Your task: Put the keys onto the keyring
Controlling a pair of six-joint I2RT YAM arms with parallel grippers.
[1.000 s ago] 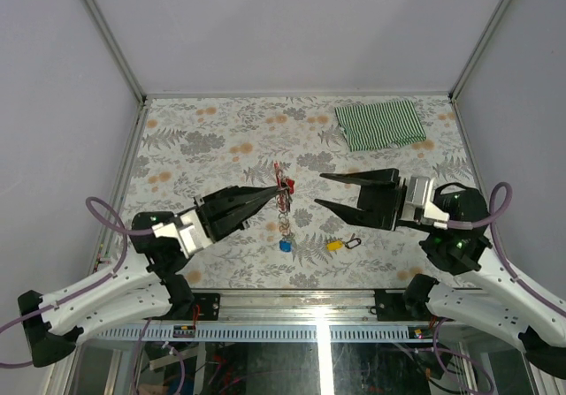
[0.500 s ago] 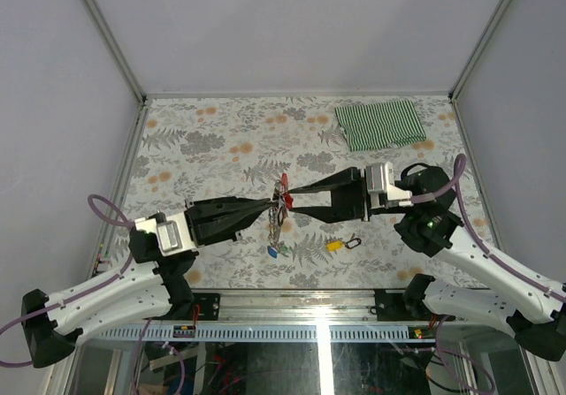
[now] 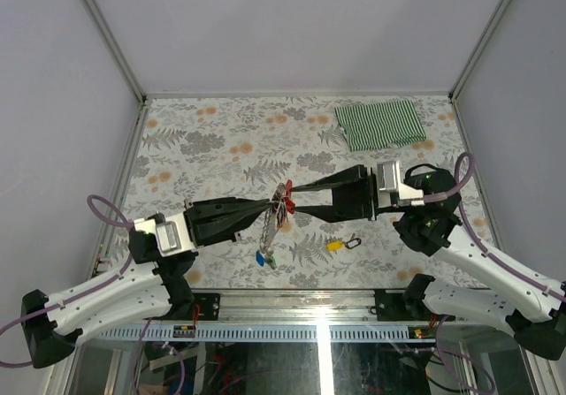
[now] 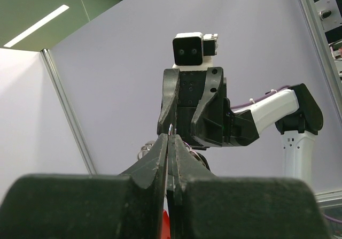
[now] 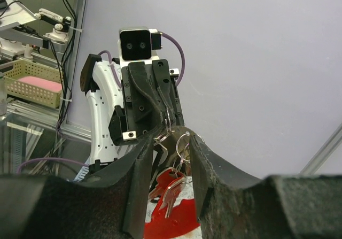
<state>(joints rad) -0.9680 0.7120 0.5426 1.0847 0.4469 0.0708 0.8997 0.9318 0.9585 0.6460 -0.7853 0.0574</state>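
My left gripper (image 3: 279, 203) pinches the keyring (image 3: 271, 227) aloft, apparently steadying it for my spread right gripper (image 3: 294, 198); the yellow key (image 3: 334, 245) waits at 5 o'clock on the tabletop (image 3: 203, 139).

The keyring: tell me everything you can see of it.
The keyring is a red curved clip with silver rings and a short metal chain trailing to a blue key and a green key. It is held up, pinched by the shut left gripper, between the open fingers of the right gripper.

The keyring (image 5: 184, 225) looks glossy red plastic with shiny metal rings; the striped cloth (image 3: 380, 124) looks matt.
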